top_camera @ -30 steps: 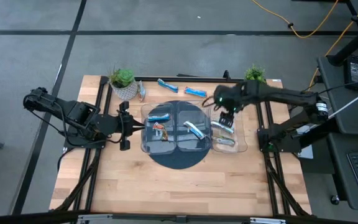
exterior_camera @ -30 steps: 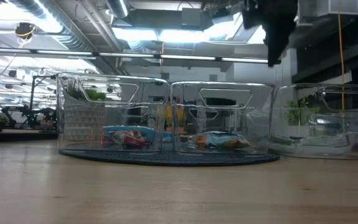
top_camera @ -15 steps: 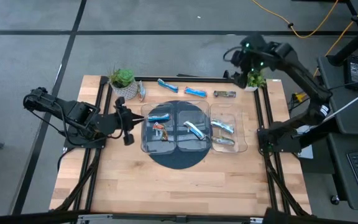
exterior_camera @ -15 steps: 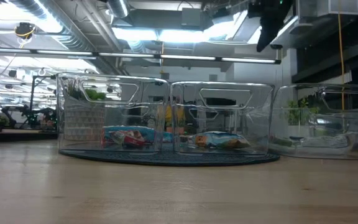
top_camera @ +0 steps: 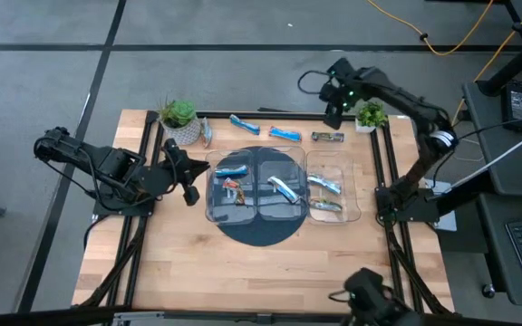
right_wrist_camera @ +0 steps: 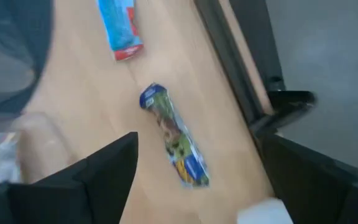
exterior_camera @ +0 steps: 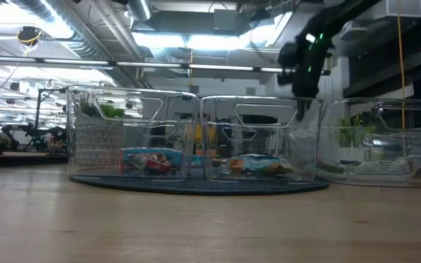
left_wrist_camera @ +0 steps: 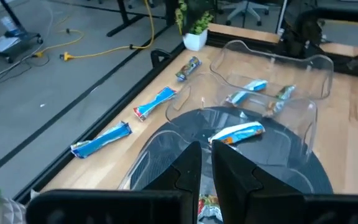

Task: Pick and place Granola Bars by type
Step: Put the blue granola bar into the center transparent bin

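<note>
A dark brown granola bar (top_camera: 327,137) lies flat on the table near its far edge, also in the right wrist view (right_wrist_camera: 176,144). My right gripper (top_camera: 333,110) hangs open well above it, one finger to each side of it (right_wrist_camera: 197,186), touching nothing. Two blue bars (top_camera: 245,124) (top_camera: 285,134) and a silver one (top_camera: 207,133) lie along the far edge. More bars lie in three clear trays (top_camera: 243,204). My left gripper (top_camera: 192,181) is shut and empty, held above the table left of the trays (left_wrist_camera: 207,168).
Two trays stand on a dark round mat (top_camera: 259,237); the third tray (top_camera: 356,195) is to their right. Two small potted plants (top_camera: 179,118) (top_camera: 370,115) stand at the far corners. Bare wood lies toward the near edge.
My right gripper has left the space above the right-hand tray, swung out past the table's far edge, then come back left and down over the dark brown bar. My left gripper has swung its fingers a little toward the far edge.
</note>
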Robot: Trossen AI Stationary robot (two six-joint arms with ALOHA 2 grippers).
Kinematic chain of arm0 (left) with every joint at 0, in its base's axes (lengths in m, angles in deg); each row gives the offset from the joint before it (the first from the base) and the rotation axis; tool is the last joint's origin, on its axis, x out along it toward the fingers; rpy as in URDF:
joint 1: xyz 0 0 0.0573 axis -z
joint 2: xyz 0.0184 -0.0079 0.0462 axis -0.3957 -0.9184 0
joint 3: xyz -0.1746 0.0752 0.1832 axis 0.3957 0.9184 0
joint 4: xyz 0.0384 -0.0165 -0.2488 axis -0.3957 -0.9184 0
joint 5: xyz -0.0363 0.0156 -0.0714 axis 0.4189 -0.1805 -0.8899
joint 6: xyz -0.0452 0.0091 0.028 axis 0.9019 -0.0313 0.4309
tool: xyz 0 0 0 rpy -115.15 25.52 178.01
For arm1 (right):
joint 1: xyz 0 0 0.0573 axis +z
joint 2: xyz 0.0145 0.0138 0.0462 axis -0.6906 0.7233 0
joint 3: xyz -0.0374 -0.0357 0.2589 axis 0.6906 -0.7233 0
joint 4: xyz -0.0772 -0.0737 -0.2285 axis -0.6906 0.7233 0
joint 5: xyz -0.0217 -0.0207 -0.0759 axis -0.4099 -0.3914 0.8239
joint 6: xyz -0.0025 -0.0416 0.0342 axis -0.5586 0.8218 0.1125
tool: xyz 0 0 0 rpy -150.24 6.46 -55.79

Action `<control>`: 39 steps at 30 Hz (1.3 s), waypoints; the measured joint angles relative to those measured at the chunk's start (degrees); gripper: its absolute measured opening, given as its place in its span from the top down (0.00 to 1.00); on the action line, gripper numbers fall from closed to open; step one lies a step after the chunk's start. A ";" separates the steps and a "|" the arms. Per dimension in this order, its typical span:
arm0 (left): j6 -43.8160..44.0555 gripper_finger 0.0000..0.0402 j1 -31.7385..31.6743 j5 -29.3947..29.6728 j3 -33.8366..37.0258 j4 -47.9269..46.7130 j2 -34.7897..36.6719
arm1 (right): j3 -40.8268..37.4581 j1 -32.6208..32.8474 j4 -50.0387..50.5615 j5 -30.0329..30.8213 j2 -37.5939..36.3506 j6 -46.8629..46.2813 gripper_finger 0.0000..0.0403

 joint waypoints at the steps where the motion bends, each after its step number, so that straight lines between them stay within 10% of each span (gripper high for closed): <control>1: 0.68 0.92 0.00 0.07 0.01 0.00 -0.01 | -1.40 0.00 -1.96 0.08 0.91 -0.55 0.17; 27: 3.13 0.92 0.00 4.24 -0.01 0.00 -0.01 | -13.43 0.02 -13.02 2.67 13.60 0.59 0.26; 39: 3.92 0.92 -0.02 4.25 0.00 -0.01 -0.01 | -10.04 0.04 -9.97 2.45 13.85 0.40 0.79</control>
